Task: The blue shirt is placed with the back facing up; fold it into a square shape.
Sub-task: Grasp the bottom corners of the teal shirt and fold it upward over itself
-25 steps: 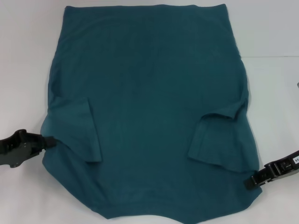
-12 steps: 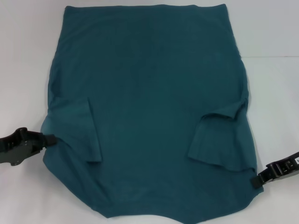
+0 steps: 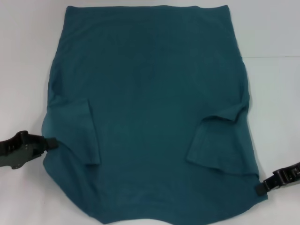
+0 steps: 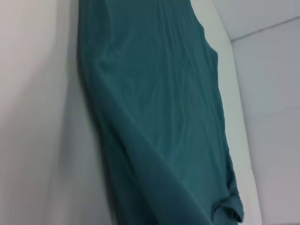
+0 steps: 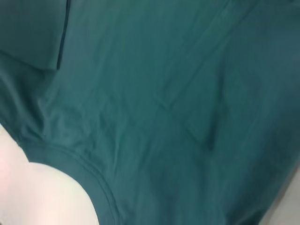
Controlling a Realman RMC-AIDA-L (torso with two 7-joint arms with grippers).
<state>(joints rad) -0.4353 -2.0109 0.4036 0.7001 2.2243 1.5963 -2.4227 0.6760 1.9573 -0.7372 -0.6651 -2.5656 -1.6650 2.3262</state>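
Head view: your blue shirt (image 3: 150,108) lies flat on the worktop (image 3: 276,93), sleeves folded in, body folds left. Left claw (image 3: 50,143) and right claw (image 3: 259,188) touch its edges; grip unclear. Wrist views: shirt fabric and white table.

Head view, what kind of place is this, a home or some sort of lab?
Probably a lab or test bench: a plain white table holding only the blue shirt, with the left end effector and right end effector at its sides.
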